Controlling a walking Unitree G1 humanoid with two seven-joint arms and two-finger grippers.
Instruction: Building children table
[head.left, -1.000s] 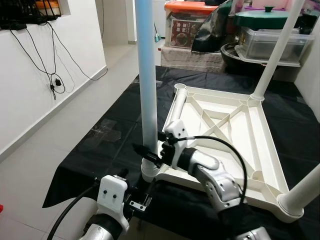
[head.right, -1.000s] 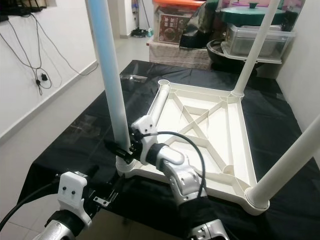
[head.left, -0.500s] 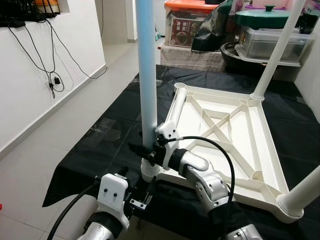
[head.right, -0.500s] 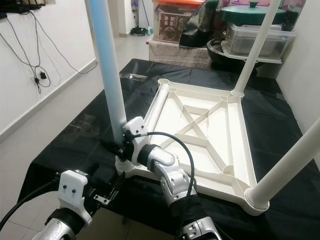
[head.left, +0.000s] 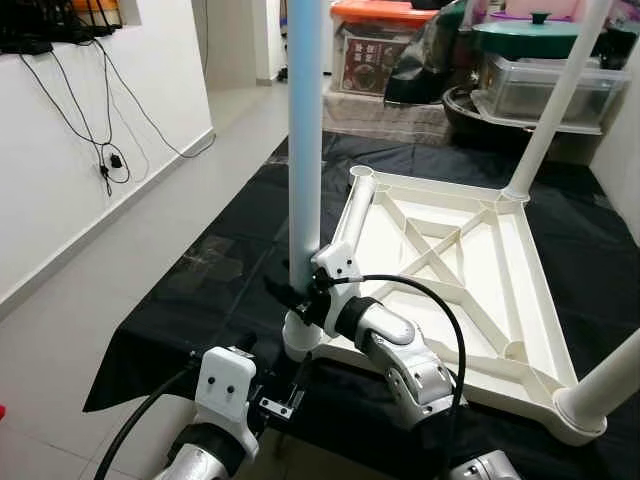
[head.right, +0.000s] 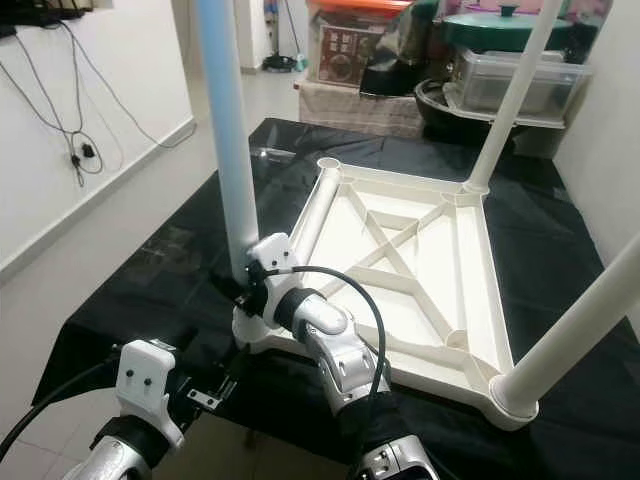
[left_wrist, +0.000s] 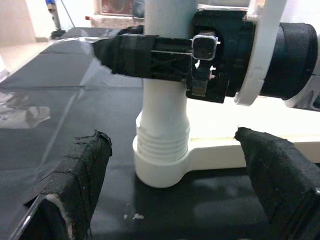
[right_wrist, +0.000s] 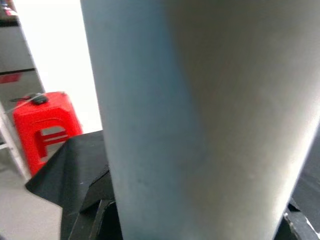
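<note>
Left wrist view shows the left gripper (left_wrist: 170, 200) with fingers (left_wrist: 80, 175) spread apart, just short of the corner socket (left_wrist: 160, 165). Beyond them the right gripper (left_wrist: 150, 50) has its fingers clamped around the upright pale leg (head.left: 305, 150), just above that socket of the overturned white tabletop (head.left: 450, 250) on black sheeting (head.left: 200, 290).

A table on a pale tiled floor (head.left: 90, 330) is covered by a black plastic sheet (head.left: 210, 250), spread flat with creases and glossy patches. On the sheet an upturned white plastic table top (head.left: 450, 270) with crossed ribs is laid, its tubular white legs (head.left: 304, 150) pointing upward from the corners. Beyond the sheet's far edge, stacked boxes and tubs (head.left: 375, 60) are set on a cloth-covered stand.
</note>
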